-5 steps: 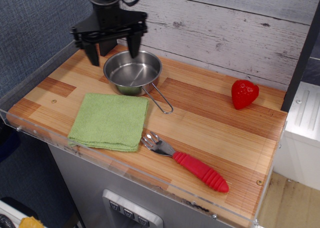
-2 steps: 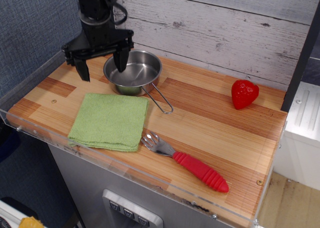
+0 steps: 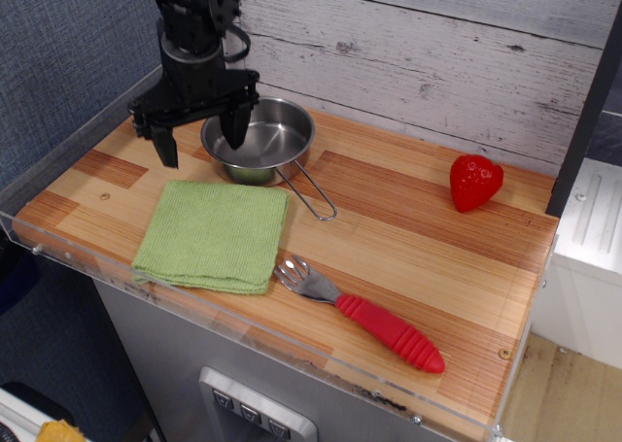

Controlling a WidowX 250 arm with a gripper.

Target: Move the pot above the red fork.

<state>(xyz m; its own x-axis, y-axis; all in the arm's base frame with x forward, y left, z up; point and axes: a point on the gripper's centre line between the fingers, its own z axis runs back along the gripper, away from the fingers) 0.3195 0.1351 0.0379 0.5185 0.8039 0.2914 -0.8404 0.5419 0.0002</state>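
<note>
Pot (image 3: 259,142) stands at the back left of the wooden surface (image 3: 428,238), just behind the green cloth (image 3: 214,233), and its thin wire handle points toward the front right. My jaws (image 3: 201,143) are wide apart and hold nothing. One finger hangs over the left inner part of the pot, and the other is outside, beyond its left rim, so the rim wall lies between them.

The red fork (image 3: 364,314) lies near the front edge, well apart from the pot, with the tines toward the cloth.

I see some risks from here. The rim is thin and shiny, so if I close on it too high or at an angle, the pot can slip or tip when I lift it. A grip on one side only may let the pot swing, and the long handle could catch the cloth. The strawberry toy (image 3: 475,181) is at the far right, and I judge it is out of the way.
</note>
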